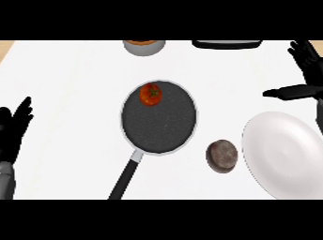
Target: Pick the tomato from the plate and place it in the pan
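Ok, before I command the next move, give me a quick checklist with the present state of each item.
1. Tomato in the pan: ok, it lies at the pan's far end.
2. Plate free of the tomato: ok, nothing shows on it.
3. Right hand released: ok, fingers spread, holding nothing, beyond the plate.
4. Left hand out of the way: ok, open, resting at the view's left edge.
5. Brown round object undisturbed: cannot tell; it sits between pan and plate, apart from both.
6. Pan handle clear of both hands: ok.
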You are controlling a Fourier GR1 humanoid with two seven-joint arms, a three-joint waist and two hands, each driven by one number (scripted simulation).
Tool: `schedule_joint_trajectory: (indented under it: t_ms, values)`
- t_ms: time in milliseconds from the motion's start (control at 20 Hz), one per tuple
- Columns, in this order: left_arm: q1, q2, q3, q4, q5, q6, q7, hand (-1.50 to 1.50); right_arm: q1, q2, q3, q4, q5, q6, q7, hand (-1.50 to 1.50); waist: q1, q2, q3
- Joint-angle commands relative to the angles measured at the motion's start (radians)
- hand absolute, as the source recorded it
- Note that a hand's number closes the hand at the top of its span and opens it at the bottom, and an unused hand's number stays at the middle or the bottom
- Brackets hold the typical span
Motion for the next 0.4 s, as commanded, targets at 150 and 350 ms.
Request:
schedule_joint_trajectory:
  t_ms: [150,350]
  values:
    - [-0.026,0.009,0.015,0.046,-0.008,-0.003,-0.023,0.0,0.058,-0.136,-0.07,0.001,0.017,0.177,-0.051,-1.5,0.003,0.001,0.0]
    - [0.021,-0.022,-0.004,-0.021,-0.007,-0.001,-0.004,0.0,0.067,-0.193,-0.103,0.084,0.049,0.252,-0.112,-1.5,0.009,0.002,0.0]
